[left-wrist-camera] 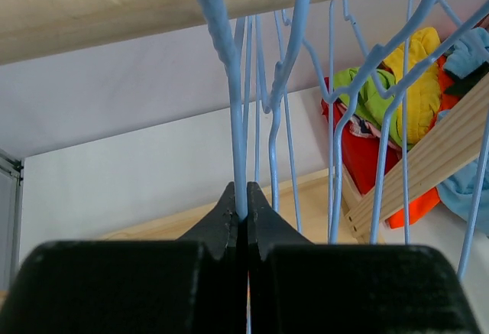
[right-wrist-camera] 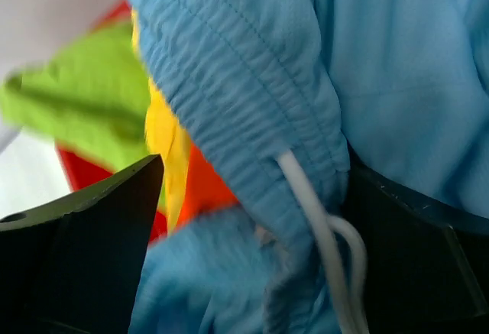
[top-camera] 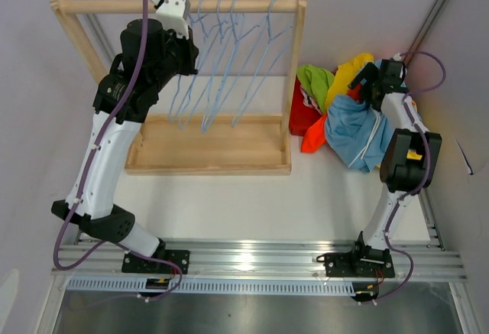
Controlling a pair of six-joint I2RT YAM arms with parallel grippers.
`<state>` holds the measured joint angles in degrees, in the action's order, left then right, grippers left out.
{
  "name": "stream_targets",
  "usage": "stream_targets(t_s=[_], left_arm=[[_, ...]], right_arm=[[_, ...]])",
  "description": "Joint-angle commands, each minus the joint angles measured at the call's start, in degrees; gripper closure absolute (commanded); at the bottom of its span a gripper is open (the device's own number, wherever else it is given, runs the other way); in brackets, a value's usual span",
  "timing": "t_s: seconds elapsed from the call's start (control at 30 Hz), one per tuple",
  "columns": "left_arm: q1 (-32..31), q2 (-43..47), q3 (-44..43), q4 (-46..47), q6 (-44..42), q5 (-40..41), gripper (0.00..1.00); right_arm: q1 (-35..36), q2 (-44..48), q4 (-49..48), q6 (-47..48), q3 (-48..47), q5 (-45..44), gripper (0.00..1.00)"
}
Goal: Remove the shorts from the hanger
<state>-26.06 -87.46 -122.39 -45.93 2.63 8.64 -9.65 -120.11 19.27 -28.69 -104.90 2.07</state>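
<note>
Right wrist: blue shorts point(right-wrist-camera: 397, 59) half-hiding splayed right fingers point(right-wrist-camera: 76, 250); left fingers point(left-wrist-camera: 214, 231) tight on hanger point(left-wrist-camera: 238, 143)

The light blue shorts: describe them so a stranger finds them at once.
Start at the wooden rack; a heap of bright shorts lies just right of it. The light blue shorts lie on the heap's near right side, the only blue pair, with a white drawstring.

Wide-apart tool point(right-wrist-camera: 256, 173), light blue shorts point(right-wrist-camera: 244, 82) between, white drawstring point(right-wrist-camera: 306, 200) dangling
</note>
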Motion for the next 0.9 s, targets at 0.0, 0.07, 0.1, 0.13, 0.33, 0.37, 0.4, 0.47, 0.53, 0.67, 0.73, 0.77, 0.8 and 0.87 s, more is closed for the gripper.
stream_targets(t_s=[0.0,0.07,0.1,0.13,0.33,0.37,0.4,0.47,0.53,0.67,0.73,0.77,0.8,0.87], left_arm=[[0.31,-0.52,-2.86,-0.21,1.49,-0.12,1.00],[0.31,-0.34,-1.72,-0.56,2.63,1.11,1.00],[0.31,0.35,-0.15,-0.56,2.99,1.46,1.00],[0.31,0.71,0.83,-0.39,3.08,1.81,1.00],[0.31,3.79,9.79,0.84,3.78,4.18,0.72],[0.31,4.57,10.32,1.11,3.78,4.27,0.65],[0.31,4.93,11.55,1.11,3.87,4.36,0.46],[0.31,6.15,11.47,0.41,4.39,4.71,0.35],[0.31,7.74,12.08,-0.12,4.75,4.98,0.22],[0.14,14.14,16.12,-1.88,5.80,5.59,0.11],[0.14,19.68,20.05,-2.67,6.33,4.98,0.01],[0.14,21.78,21.30,-2.85,6.68,4.37,0.01],[0.05,26.24,22.27,-3.02,7.29,3.67,0.01],[0.05,31.27,27.17,-3.29,9.31,0.25,0.01]], right_arm=[[-0.46,18.47,-10.28,-3.65,10.57,0.75,0.01],[-0.63,22.10,-11.18,-4.79,16.54,1.01,0.01],[-0.63,23.86,-11.27,-5.41,18.23,1.10,0.00],[-0.46,27.18,-11.18,-5.41,19.72,1.27,0.01],[0.60,38.80,-9.08,-4.10,30.01,2.06,0.01],[0.77,42.12,-8.20,-3.92,31.06,2.15,0.01],[1.03,44.16,-7.84,-3.83,33.16,2.15,0.01],[2.00,48.20,-7.58,-3.31,35.46,3.20,0.01],[3.31,54.61,-7.93,-2.61,38.80,3.91,0.00],[8.58,65.07,-7.14,0.03,42.58,4.00,0.00],[9.47,70.70,-5.31,0.65,43.46,5.30,0.01],[10.17,72.55,-4.60,0.82,43.64,6.36,0.01],[11.83,74.48,-3.81,1.00,43.64,7.16,0.01],[12.81,81.07,-1.96,-0.05,44.95,7.16,0.00]])
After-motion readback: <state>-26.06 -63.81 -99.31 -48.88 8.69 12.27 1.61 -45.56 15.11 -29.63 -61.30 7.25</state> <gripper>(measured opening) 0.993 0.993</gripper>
